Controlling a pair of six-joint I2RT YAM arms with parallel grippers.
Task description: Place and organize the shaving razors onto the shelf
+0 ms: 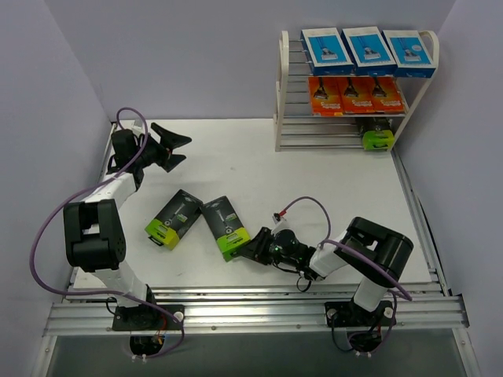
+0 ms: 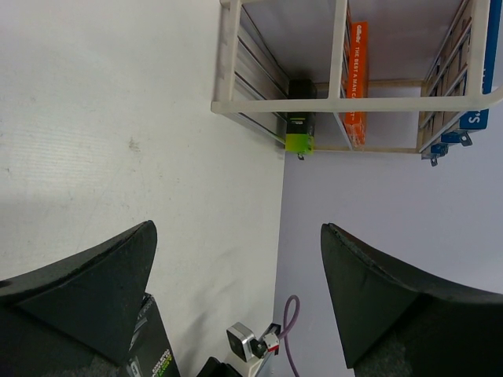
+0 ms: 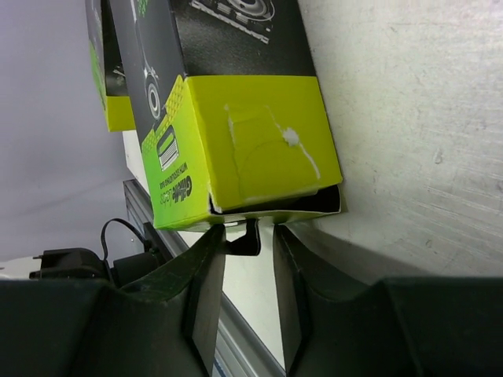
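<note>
- Gripper on right arm is sitting low near the table's front edge. Its fingers are standing a narrow gap apart, right at the lime end of a black-and-lime razor pack. Cannot tell if they are pinching the end flap or only touching it.
- That pack is lying flat on the table, front-centre.
- Second black-and-lime pack is lying flat just left of it, corners meeting or nearly so.
- Left gripper is hovering over the table's far-left area, jaws spread wide, holding nothing.
- Shelf is standing in the far-right corner.
- Blue-and-white packs, three of them, are sitting on the top tier.
- Orange packs, also three, are sitting on the tier below.
- Third black-and-lime pack is resting on the bottom tier, right end.
</note>
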